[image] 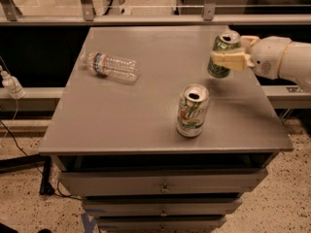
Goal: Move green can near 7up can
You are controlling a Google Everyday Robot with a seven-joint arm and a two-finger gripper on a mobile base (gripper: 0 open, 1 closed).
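Note:
The green can point(222, 53) is held off the table at the right side, upright and slightly tilted, its silver top showing. My gripper point(232, 57) comes in from the right edge and is shut on the green can, one pale finger point(229, 61) across its front. The 7up can point(192, 110), silver-white with a green logo and an open top, stands upright on the grey table point(146, 110) near the front right. The green can is behind and a little to the right of the 7up can, apart from it.
A clear plastic water bottle point(111, 65) lies on its side at the table's back left. Drawers point(163, 186) sit below the table front. A railing point(146, 18) runs behind the table. A cable point(12, 130) hangs at the left.

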